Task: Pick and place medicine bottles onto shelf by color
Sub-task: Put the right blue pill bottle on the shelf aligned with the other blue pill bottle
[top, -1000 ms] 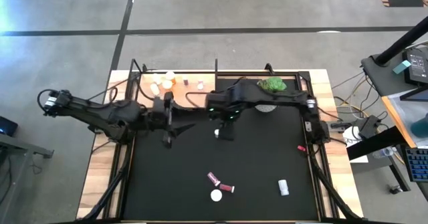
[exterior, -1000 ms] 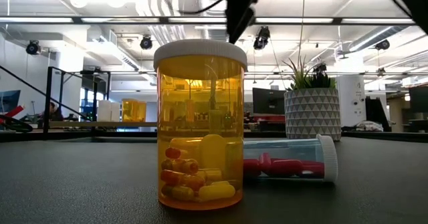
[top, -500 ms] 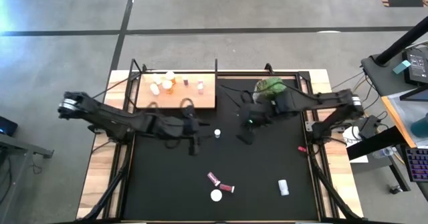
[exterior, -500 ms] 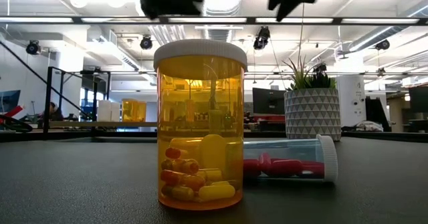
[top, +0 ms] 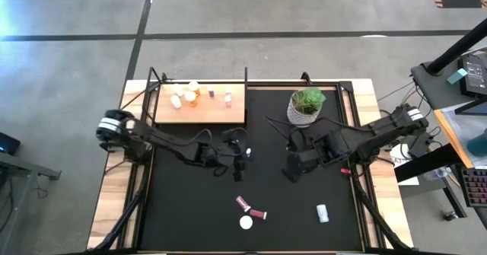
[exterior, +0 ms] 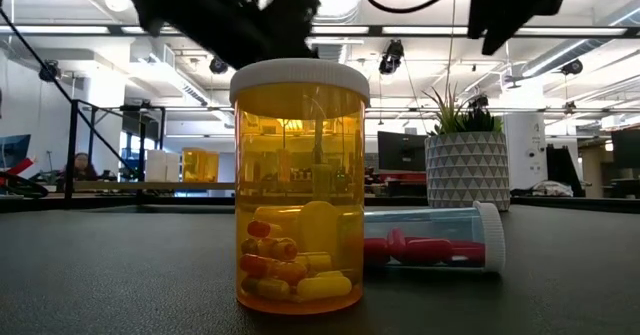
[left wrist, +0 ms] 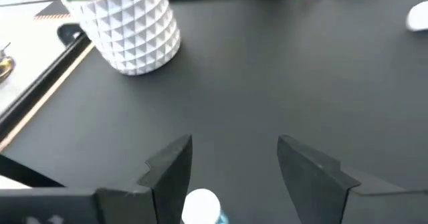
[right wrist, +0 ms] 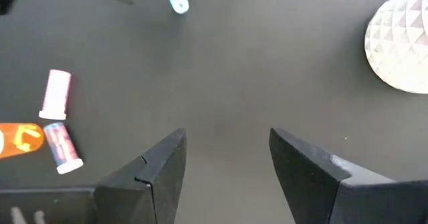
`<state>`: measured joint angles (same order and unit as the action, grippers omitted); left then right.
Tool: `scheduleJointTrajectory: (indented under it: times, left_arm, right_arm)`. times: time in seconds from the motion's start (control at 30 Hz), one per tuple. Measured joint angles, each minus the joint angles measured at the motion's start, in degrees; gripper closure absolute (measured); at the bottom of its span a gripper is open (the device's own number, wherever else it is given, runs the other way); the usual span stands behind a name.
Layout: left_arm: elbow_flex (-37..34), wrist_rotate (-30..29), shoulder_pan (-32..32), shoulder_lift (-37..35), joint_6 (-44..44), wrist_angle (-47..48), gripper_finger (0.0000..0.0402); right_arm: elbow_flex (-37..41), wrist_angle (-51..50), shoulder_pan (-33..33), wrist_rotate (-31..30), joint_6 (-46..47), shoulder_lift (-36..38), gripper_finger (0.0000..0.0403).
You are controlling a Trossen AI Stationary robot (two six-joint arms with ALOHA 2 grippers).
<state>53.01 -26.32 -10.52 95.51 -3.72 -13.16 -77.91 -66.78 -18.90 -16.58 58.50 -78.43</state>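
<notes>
A small white-capped bottle with a blue label stands upright on the black mat. My left gripper is open, one finger on each side of the bottle; I see no touch. My right gripper hangs open over bare mat to the right of it. Near the front edge lie two maroon bottles, an orange bottle stands upright, and a white bottle lies to the right. The wooden shelf at the far left carries several bottles.
A white pot with a green plant stands at the far side, right of the shelf. A small red item lies near the mat's right edge. Bare mat lies between the two grippers and the near bottles.
My left gripper has swept toward the table's right edge and come down, rolling as it went, until its fingers stand around the small bottle. My right gripper has drawn away from that bottle toward the right edge and turned. The bottle has stayed in place.
</notes>
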Motion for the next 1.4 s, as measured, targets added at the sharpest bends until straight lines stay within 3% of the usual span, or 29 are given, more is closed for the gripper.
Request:
scheduleJointTrajectory:
  times: [0.17,0.4,0.63,1.4]
  left_arm:
    - [0.00,-4.30,1.17,3.76,-5.42,-2.46,0.0198]
    - [-0.34,-4.38,1.53,4.41,-14.04,4.06,0.0198]
    - [-3.64,-4.36,1.66,4.62,-19.62,2.55,0.0198]
    - [-4.40,-2.61,1.94,7.78,-18.43,-7.01,0.0198]
  right_arm:
    - [1.55,0.17,-0.34,-0.15,0.00,-0.38,0.0200]
    - [2.85,-0.02,-0.34,-0.15,-1.01,-0.16,0.0200]
    - [2.85,0.03,-0.34,-2.08,-2.57,-0.12,0.0200]
    - [2.80,-0.13,-0.32,-2.97,-4.08,-0.07,0.0200]
